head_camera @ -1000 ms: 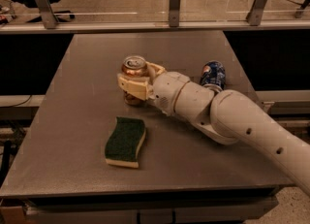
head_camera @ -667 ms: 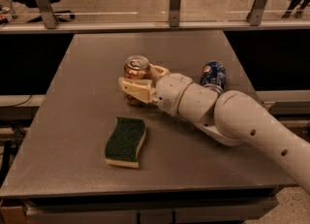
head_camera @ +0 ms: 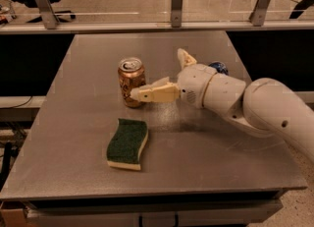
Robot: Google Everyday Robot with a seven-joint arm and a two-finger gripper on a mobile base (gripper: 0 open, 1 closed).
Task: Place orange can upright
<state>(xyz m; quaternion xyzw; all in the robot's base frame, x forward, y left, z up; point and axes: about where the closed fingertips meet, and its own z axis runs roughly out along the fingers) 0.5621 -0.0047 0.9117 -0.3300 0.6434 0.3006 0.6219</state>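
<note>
The orange can (head_camera: 131, 81) stands upright on the grey table (head_camera: 98, 54), left of centre, its silver top with pull tab facing up. My gripper (head_camera: 157, 72) is just to the right of the can and is open. The near finger (head_camera: 153, 93) reaches to the can's lower right side, touching or almost touching it. The far finger (head_camera: 186, 59) points up and back, away from the can. The can is not held.
A green and yellow sponge (head_camera: 127, 144) lies in front of the can. A blue can (head_camera: 219, 66) shows partly behind my arm (head_camera: 255, 103) at the right. A glass rail with metal posts (head_camera: 177, 2) runs behind the table's far edge.
The gripper was partly open around the orange can. It has since opened fully, let the can go and drawn back to the right. The can stays standing upright.
</note>
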